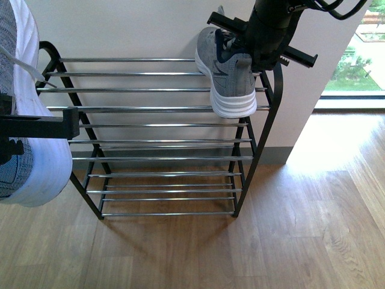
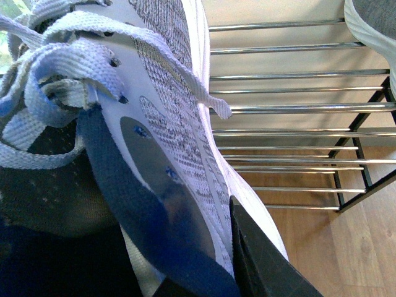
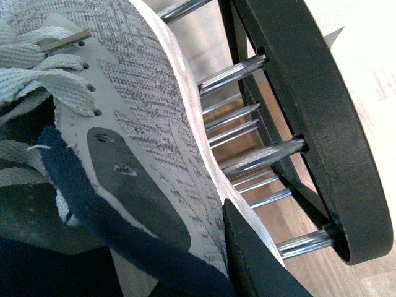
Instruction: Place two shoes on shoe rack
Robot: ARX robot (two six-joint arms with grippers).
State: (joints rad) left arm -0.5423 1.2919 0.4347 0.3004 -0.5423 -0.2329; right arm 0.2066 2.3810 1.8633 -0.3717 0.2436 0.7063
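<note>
**Both shoes gripped, one over the rack's top tier**

Closest to you, the left gripper [image 1: 41, 127] pinches the left shoe [image 1: 31, 158] at the near left edge of the front view. It is held off the wood floor [image 1: 289, 241], in front of the rack's left end, with its thick white sole turned toward the rack. In the left wrist view the outer finger [image 2: 260, 263] presses against the grey knit side just below the navy collar, and the pale laces [image 2: 55, 68] hang loose over the tongue. The other finger is hidden inside the shoe.

Farther out stands the shoe rack [image 1: 156, 109], its black frame and chrome bars set against the pale wall [image 1: 132, 30].

At the rack's right end, the right gripper [image 1: 249, 48] reaches down from above and clamps the right shoe [image 1: 225, 78] at its collar. One black finger [image 3: 253, 260] lies on the outside of the knit. This shoe is tilted, its heel low at the front bars of the top tier, just inside the rounded right arch [image 3: 322, 124]. You cannot tell whether the sole already bears on the bars.

Beyond, at the far right, a window [image 1: 355, 66] shows greenery.
</note>
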